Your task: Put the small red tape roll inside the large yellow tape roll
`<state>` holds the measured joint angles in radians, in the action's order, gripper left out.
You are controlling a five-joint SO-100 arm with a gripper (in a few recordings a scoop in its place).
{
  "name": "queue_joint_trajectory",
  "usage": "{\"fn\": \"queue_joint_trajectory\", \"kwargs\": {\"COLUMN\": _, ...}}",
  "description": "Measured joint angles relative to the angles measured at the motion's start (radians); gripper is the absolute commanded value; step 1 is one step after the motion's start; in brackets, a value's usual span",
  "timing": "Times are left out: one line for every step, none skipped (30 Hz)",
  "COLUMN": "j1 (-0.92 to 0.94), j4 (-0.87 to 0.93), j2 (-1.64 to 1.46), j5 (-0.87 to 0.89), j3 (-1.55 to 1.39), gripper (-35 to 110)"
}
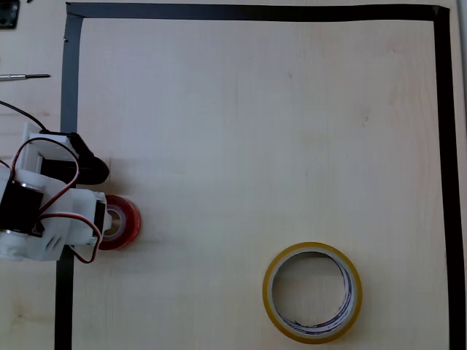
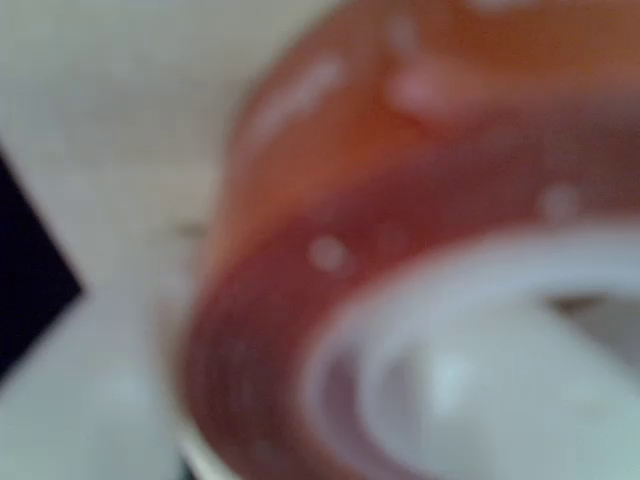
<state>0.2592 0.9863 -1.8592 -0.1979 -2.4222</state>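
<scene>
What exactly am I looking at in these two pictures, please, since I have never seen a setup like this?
It is a small robot arm on a wooden table. The overhead view looks straight down: the arm's white body enters from the left, and its gripper is at the small red tape roll. It already grips the roll. The large yellow tape roll lies flat at lower right, apart from it. Black tape frames the work area. The wrist view comes from a camera on the arm itself, so close that the red roll looks blurred.

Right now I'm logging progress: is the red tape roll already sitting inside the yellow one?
No: in the overhead view the small red tape roll lies at the gripper by the left border, far from the large yellow tape roll.
</scene>
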Motion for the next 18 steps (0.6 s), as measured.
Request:
{"fn": "queue_joint_trajectory", "kwargs": {"j1": 0.000, "j4": 0.000, "j2": 0.000, "j5": 0.000, "j3": 0.000, "gripper": 0}}
{"fn": "queue_joint_trajectory", "kwargs": {"j1": 0.000, "j4": 0.000, "j2": 0.000, "j5": 0.000, "j3": 0.000, "gripper": 0}}
{"fn": "queue_joint_trajectory", "kwargs": {"j1": 0.000, "j4": 0.000, "j2": -0.002, "j5": 0.000, "j3": 0.000, "gripper": 0}}
{"fn": "queue_joint_trajectory", "kwargs": {"j1": 0.000, "j4": 0.000, "j2": -0.012, "j5": 0.000, "j3": 0.000, "gripper": 0}}
{"fn": "queue_joint_trajectory", "kwargs": {"j1": 0.000, "j4": 0.002, "j2": -0.028, "j5": 0.000, "j3": 0.000, "gripper": 0}}
{"fn": "queue_joint_trajectory", "kwargs": {"j1": 0.000, "j4": 0.003, "j2": -0.052, "j5": 0.000, "j3": 0.000, "gripper": 0}}
{"fn": "queue_joint_trajectory", "kwargs": {"j1": 0.000, "j4": 0.009, "j2": -0.080, "j5": 0.000, "j3": 0.000, "gripper": 0}}
{"fn": "queue_joint_trajectory", "kwargs": {"j1": 0.003, "j4": 0.025, "j2": -0.106, "j5": -0.005, "j3": 0.000, "gripper": 0}}
{"fn": "queue_joint_trajectory", "kwargs": {"j1": 0.012, "j4": 0.037, "j2": -0.127, "j5": -0.009, "j3": 0.011, "gripper": 0}}
{"fn": "queue_joint_trajectory", "kwargs": {"j1": 0.023, "j4": 0.048, "j2": -0.147, "j5": -0.014, "j3": 0.026, "gripper": 0}}
{"fn": "queue_joint_trajectory", "kwargs": {"j1": 0.031, "j4": 0.054, "j2": -0.155, "j5": -0.021, "j3": 0.049, "gripper": 0}}
{"fn": "queue_joint_trajectory", "kwargs": {"j1": 0.041, "j4": 0.055, "j2": -0.155, "j5": -0.028, "j3": 0.080, "gripper": 0}}
{"fn": "queue_joint_trajectory", "kwargs": {"j1": 0.052, "j4": 0.058, "j2": -0.153, "j5": -0.035, "j3": 0.115, "gripper": 0}}
{"fn": "queue_joint_trajectory", "kwargs": {"j1": 0.063, "j4": 0.058, "j2": -0.140, "j5": -0.041, "j3": 0.156, "gripper": 0}}
{"fn": "queue_joint_trajectory", "kwargs": {"j1": 0.067, "j4": 0.058, "j2": -0.118, "j5": -0.046, "j3": 0.202, "gripper": 0}}
{"fn": "queue_joint_trajectory", "kwargs": {"j1": 0.074, "j4": 0.058, "j2": -0.092, "j5": -0.048, "j3": 0.252, "gripper": 0}}
{"fn": "queue_joint_trajectory", "kwargs": {"j1": 0.075, "j4": 0.054, "j2": -0.064, "j5": -0.049, "j3": 0.298, "gripper": 0}}
{"fn": "queue_joint_trajectory", "kwargs": {"j1": 0.078, "j4": 0.041, "j2": -0.043, "j5": -0.051, "j3": 0.337, "gripper": 0}}
